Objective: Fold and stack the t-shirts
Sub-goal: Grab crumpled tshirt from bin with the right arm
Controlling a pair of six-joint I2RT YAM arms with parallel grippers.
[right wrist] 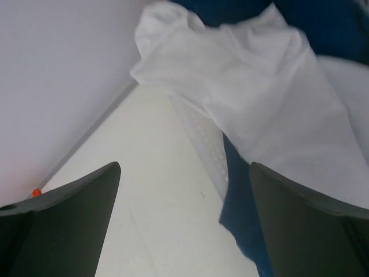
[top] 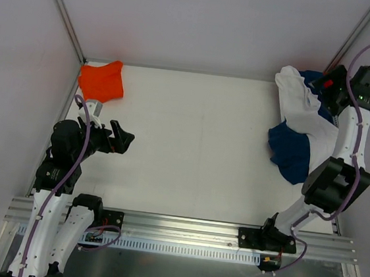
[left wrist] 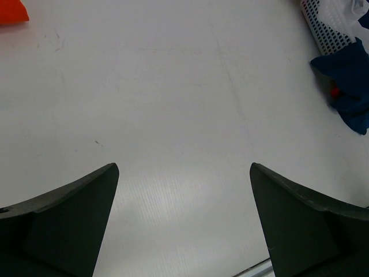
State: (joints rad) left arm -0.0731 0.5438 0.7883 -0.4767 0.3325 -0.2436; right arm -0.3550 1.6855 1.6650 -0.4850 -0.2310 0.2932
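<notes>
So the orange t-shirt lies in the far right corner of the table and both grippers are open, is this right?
Not quite: the orange t-shirt lies in the far left corner, as the top external view shows. The left gripper and right gripper are open.

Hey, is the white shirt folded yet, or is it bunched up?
Not folded. The white shirt lies rumpled in loose creases, draped over the navy shirt at the far right.

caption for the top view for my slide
Orange shirt in the far left corner, white shirt draped over a blue shirt beside the right gripper.
</notes>
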